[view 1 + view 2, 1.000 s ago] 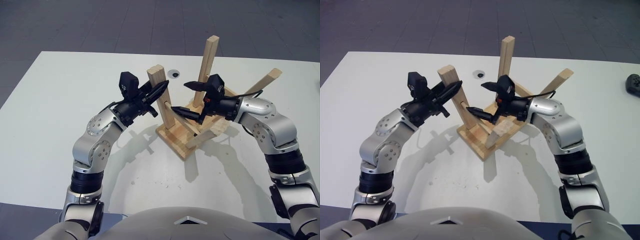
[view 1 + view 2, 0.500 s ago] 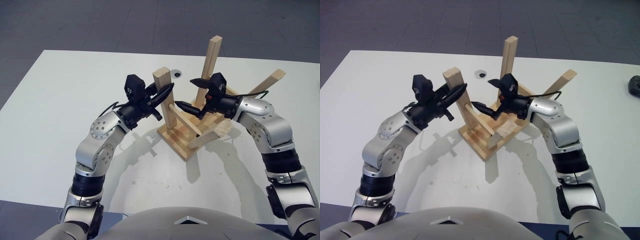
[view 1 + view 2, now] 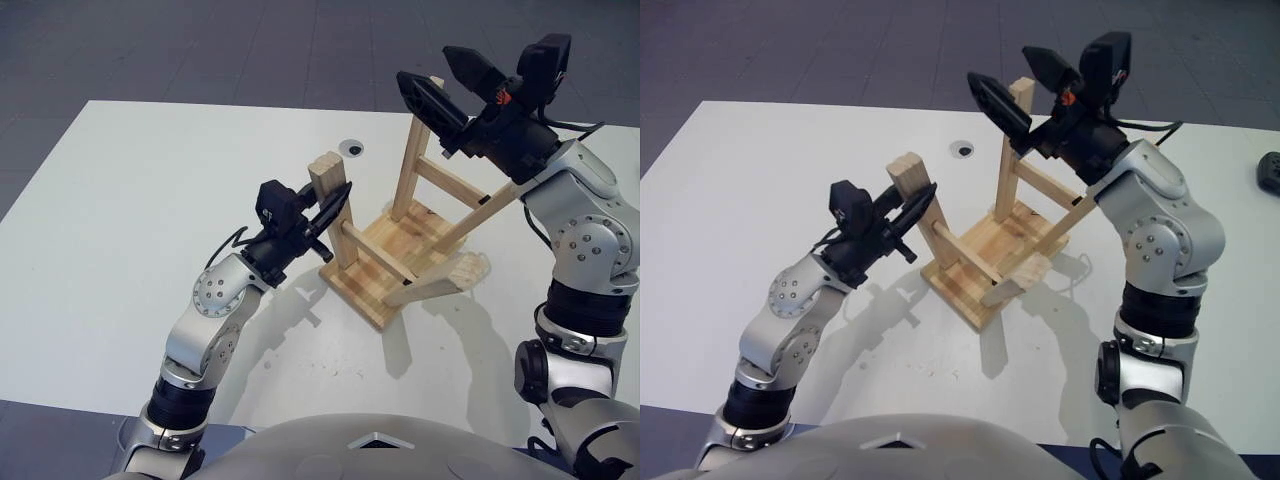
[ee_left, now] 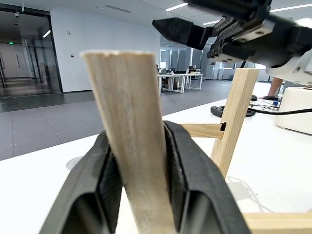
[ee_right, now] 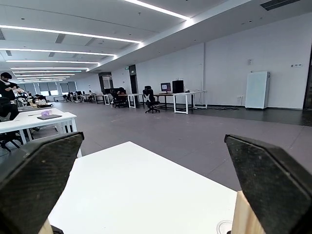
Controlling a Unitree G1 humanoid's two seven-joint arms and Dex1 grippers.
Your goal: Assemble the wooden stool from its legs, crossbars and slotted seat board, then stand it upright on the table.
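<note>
Clamping leg (image 4: pixel 127 107); left claw (image 3: pixel 334 212) covers its midsection

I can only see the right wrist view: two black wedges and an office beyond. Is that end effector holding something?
Observer: No. The right end effector is open near the top of the tallest leg, gripping nothing.
Operator: And the other arm?
Observer: The left end effector is shut on a shorter leg.
Operator: Is the thing standing yet?
Observer: Not yet; the stool is upside down, seat board on the table, legs up.
</note>
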